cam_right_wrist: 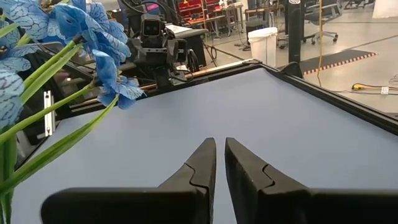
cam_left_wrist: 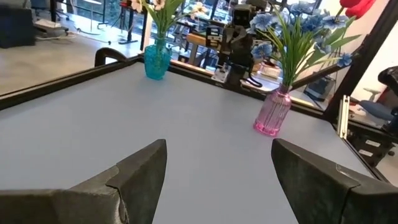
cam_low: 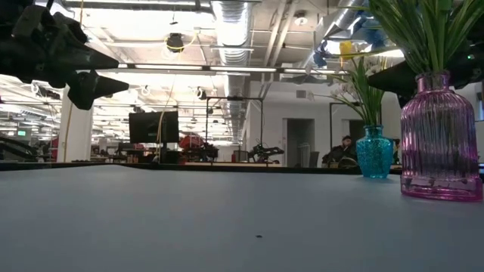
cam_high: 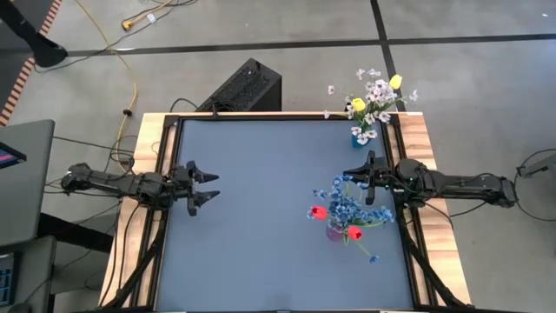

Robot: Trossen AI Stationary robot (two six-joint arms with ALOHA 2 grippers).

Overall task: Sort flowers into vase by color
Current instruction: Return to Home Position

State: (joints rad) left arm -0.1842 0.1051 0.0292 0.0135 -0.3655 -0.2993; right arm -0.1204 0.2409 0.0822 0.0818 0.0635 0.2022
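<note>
- The left gripper (cam_high: 215, 187) hangs over the left side of the worktop (cam_high: 261, 252). Its fingers are spread wide and hold nothing. It is well apart from both vases.
- The right gripper (cam_high: 349, 174) is over the right side. Its fingers are drawn almost together with only a thin slit between them, and nothing is in them.
- The violet vase (cam_high: 335, 231) stands on the worktop just beside the right gripper, toward the near edge. It holds the blue flowers (cam_high: 350, 207) and two red flowers (cam_high: 318, 211), and the blue heads reach up close to the gripper.
- The teal vase (cam_high: 360, 136) stands at the far right corner. It holds the white flowers (cam_high: 378, 91) and yellow flowers (cam_high: 358, 104), farther from the right gripper than the violet vase is.
- In the high view the blossoms mostly hide the vases. The low view shows the violet vase (cam_low: 439, 143) as a ribbed glass bottle standing upright, with the teal vase (cam_low: 374, 155) behind it, but it cuts off most of the blossoms.
- The left wrist view looks between the left gripper's (cam_left_wrist: 217, 146) parted fingers at both vases across the bare surface.
- The right wrist view shows the right gripper (cam_right_wrist: 221, 142) and, close at one side, blue flowers (cam_right_wrist: 93, 31) on green stems, but neither vase.
</note>
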